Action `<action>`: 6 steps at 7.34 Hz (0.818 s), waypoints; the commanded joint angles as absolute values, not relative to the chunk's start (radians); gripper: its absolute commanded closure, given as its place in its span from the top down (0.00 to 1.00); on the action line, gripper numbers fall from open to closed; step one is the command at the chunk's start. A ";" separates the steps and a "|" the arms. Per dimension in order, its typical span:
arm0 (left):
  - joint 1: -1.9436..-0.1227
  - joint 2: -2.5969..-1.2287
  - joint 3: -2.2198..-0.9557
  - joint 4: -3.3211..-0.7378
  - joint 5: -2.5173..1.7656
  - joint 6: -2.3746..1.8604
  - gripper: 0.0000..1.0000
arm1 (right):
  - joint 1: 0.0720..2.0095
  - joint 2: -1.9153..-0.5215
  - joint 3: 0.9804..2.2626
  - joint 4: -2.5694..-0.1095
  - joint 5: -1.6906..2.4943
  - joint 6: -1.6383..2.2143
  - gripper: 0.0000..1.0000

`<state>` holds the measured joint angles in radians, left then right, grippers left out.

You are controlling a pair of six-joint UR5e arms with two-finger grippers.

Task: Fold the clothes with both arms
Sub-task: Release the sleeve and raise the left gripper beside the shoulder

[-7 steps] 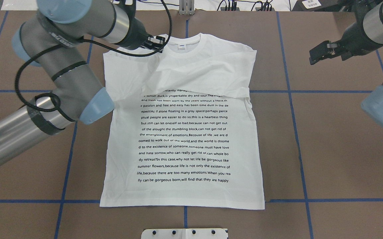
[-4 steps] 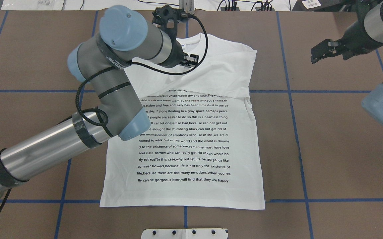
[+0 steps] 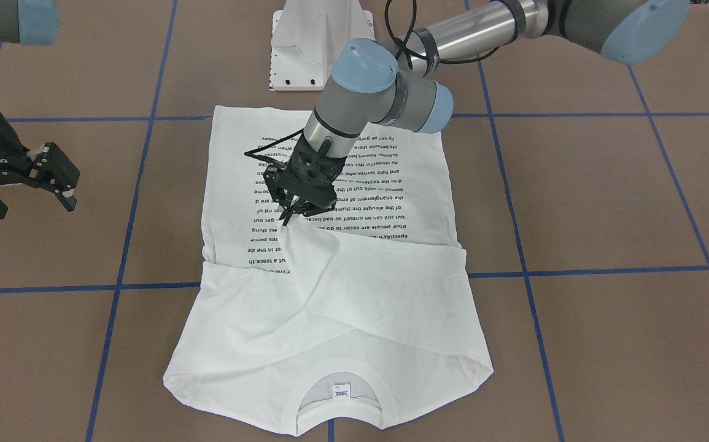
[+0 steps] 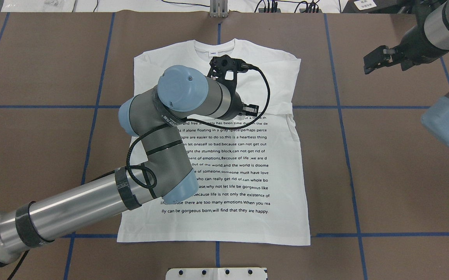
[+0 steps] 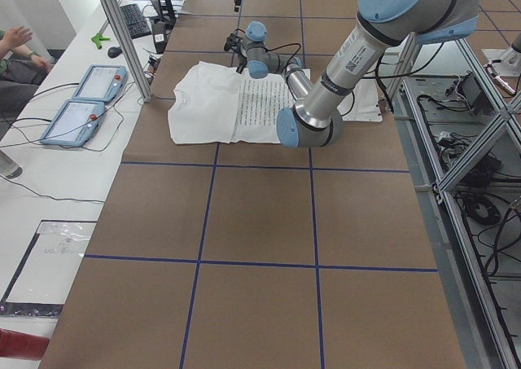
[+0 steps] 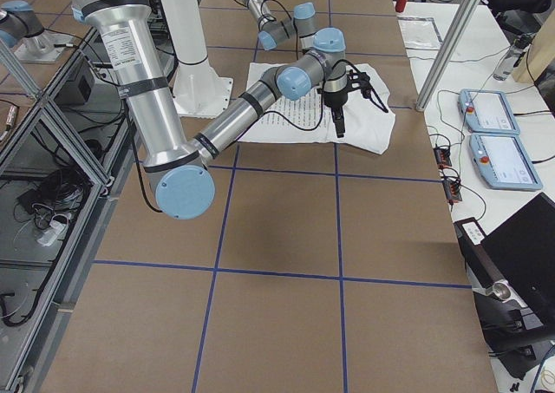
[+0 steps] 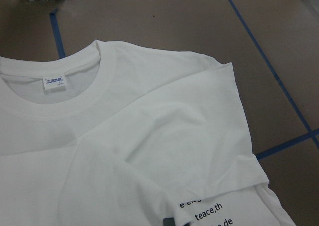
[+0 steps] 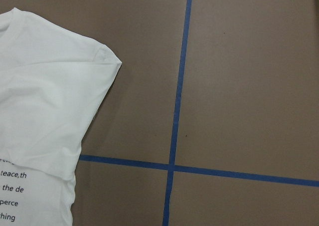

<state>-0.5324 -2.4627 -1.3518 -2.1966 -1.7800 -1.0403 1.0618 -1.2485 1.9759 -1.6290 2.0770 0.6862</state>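
Note:
The white T-shirt [image 4: 243, 175] lies flat on the brown table, printed text up, its collar [image 3: 339, 371] and neck label [image 7: 54, 82] at the far end from the robot. Both sleeves are laid across the chest. My left gripper [image 3: 289, 220] points down over the top lines of text, shut on a raised peak of sleeve fabric [image 3: 293, 236]. In the overhead view its fingers show just past the wrist. My right gripper [image 3: 32, 204] hovers open off the shirt's side, above bare table, also seen small in the overhead view [image 4: 373, 64].
The white pedestal base [image 3: 317, 49] stands at the robot's edge, just past the shirt's hem. Blue tape lines [image 8: 174, 111] cross the brown table. Two teach pendants [image 5: 81, 100] and a person's hand [image 5: 18, 37] are at the operators' side.
My left arm has swung from the shirt's left shoulder across and toward the robot, dragging the sleeve over the chest to the text. The right gripper has barely moved.

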 commanded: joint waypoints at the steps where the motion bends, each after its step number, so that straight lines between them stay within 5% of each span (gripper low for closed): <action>1: -0.532 -2.441 -1.386 -2.169 -1.782 -1.014 1.00 | 1.054 -1.215 1.957 -1.628 2.077 0.719 1.00; 6: -0.581 -2.291 -1.572 -2.082 -1.789 -0.946 1.00 | 0.993 -1.186 1.954 -1.625 2.074 0.753 1.00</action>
